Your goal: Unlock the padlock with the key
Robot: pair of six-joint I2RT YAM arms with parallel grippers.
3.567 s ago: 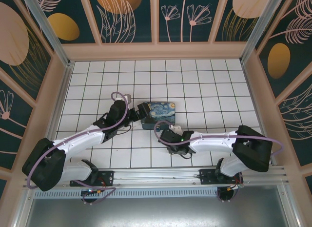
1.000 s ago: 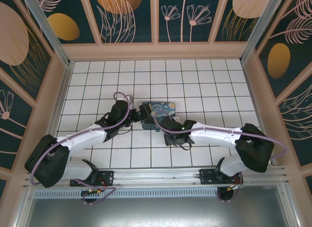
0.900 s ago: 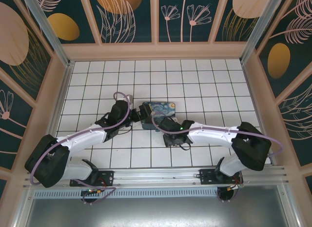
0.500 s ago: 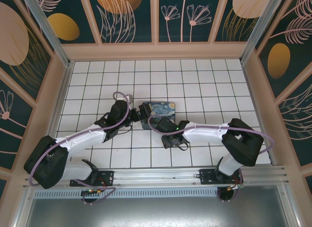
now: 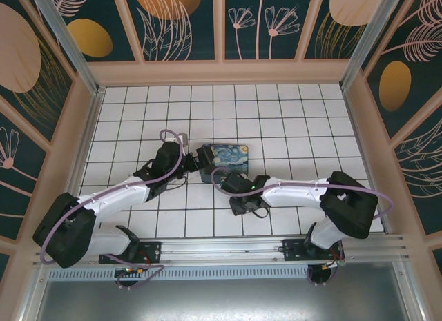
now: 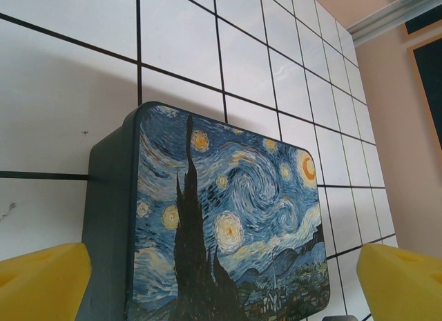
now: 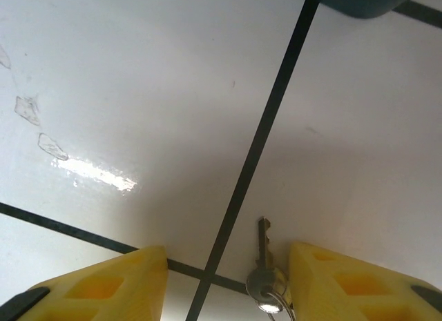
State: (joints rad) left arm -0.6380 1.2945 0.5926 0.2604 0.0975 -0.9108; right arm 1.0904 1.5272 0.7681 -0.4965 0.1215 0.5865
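right wrist: right tool (image 7: 228, 283) apart, key (image 7: 262, 264) on worktop (image 7: 138, 93) between its jaws; left tool (image 6: 221, 290) wide apart, facing shut box (image 6: 235, 217).

White arms (image 5: 117, 195), black joints (image 5: 65, 232), purple cables (image 5: 168, 132), yellow fingertips (image 7: 103, 283).

right arm (image 5: 293, 190) is swinging left across the surface (image 5: 138, 107): its elbow (image 5: 349, 207) is coming in from the right wall, then drifting back out a touch in the last half second. forearm is laying flatter and pointing more squarely at the starry-night box (image 5: 233, 152). right jaws are moving from well short of the box up to its near edge, overlapping that edge a second ago. now they are backing off slightly toward the near rail and sliding left, ending just beside the box's near-right corner
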